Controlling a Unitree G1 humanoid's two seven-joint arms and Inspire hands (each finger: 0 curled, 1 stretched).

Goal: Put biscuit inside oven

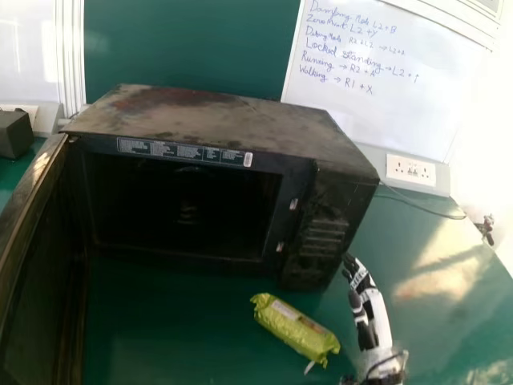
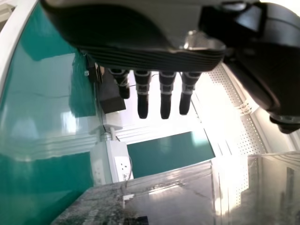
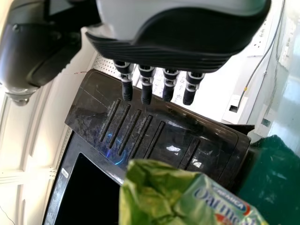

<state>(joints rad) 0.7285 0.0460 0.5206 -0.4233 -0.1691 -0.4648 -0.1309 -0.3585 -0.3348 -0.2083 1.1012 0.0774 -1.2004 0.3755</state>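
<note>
A green biscuit packet (image 1: 296, 329) lies on the table in front of the black oven (image 1: 216, 124), whose door (image 1: 40, 265) is swung open at the left. To the packet's right is my right hand (image 1: 370, 309), apart from it, with fingers straight towards the oven's right front corner. In the right wrist view my right hand (image 3: 159, 82) shows extended fingers, with the biscuit packet (image 3: 187, 199) and the oven's front panel (image 3: 136, 126) beyond. My left hand (image 2: 154, 89), in the left wrist view, has straight fingers and holds nothing.
Behind the oven stand a green panel (image 1: 192, 48) and a whiteboard (image 1: 377, 96) with handwriting. A socket strip (image 1: 410, 170) with a cable is at the back right. A dark box (image 1: 14, 133) sits at the far left. Green table (image 1: 433, 321) extends right of my right hand.
</note>
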